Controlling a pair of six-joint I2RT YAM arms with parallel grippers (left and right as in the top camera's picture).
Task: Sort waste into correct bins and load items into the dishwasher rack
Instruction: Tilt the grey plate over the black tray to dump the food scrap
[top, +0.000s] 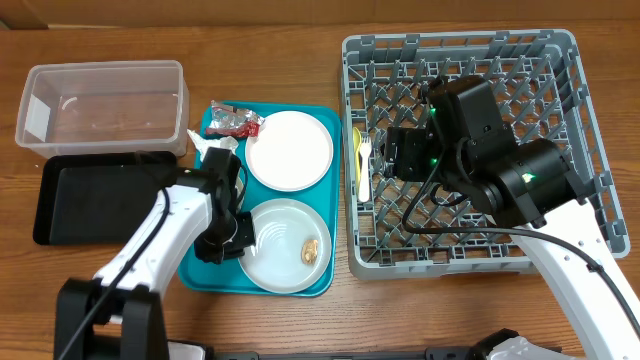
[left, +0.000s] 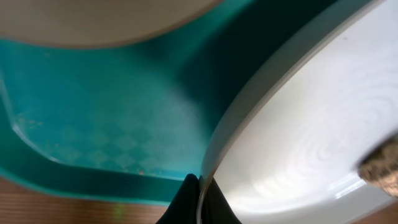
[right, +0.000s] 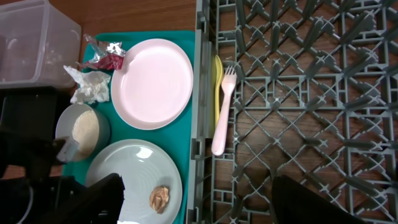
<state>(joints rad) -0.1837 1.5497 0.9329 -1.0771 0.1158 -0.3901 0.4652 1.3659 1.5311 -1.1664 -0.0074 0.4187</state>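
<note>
Where the white plate (top: 272, 262) lies: on the front half of the teal tray (left: 93, 124), just beside the dish rack's (top: 560, 60) left wall, with a brown food scrap (top: 312, 250) on its right part.
Left gripper (left: 199, 200): down at that plate's left rim. The wrist view shows the fingers close together with the rim's edge between them, apparently pinched on it.
Right gripper (right: 198, 186): fingers wide apart, holding nothing, hanging over the rack's left side, near the fork (right: 222, 112) and spoon (right: 217, 74) lying along the wall.
Plate relative to left gripper: only the rim is in the fingertips. The rest stretches away to the right, and the scrap sits on the far side from the grip.
Handling: stiff and smooth, probably light. A glossy rim could slip from so narrow a pinch, and the plate would likely droop once lifted.
Where to hold: deeper over the lip, on the bare rim.
Risk: the scrap looks loose and would slide on any tilt.
</note>
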